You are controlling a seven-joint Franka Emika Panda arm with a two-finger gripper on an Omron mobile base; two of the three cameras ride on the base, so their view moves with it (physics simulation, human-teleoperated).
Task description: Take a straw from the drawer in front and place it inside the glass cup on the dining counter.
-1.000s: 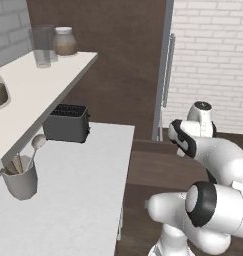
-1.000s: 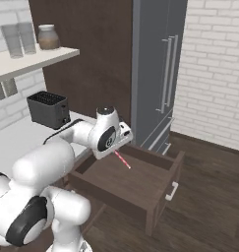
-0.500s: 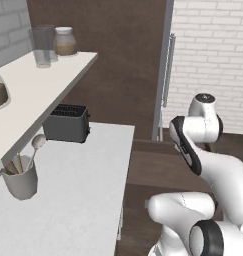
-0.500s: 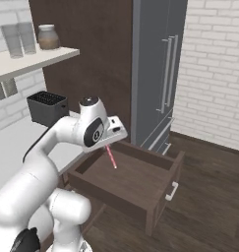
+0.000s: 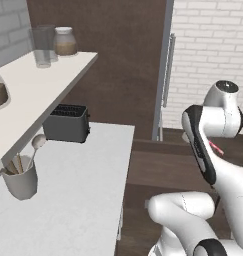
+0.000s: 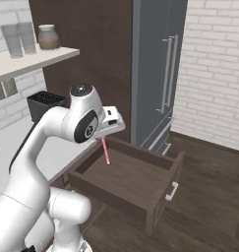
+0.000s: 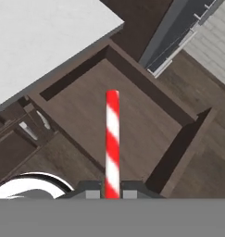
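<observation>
The jaws are closed on the straw, gripping its lower end in the hand view so that the red and white stick points away from the hand, over the drawer. The drawer stands pulled out from under the bench, its brown floor bare beneath the straw. In the right base view the straw hangs down from the gripper, lifted clear above the rear left part of the drawer and touching neither its floor nor its walls. In the left base view a short piece of the straw shows beside the arm, above the drawer. Beyond the drawer stands a tall grey fridge. On the bench beside the drawer sit a black toaster and a grey utensil pot.
</observation>
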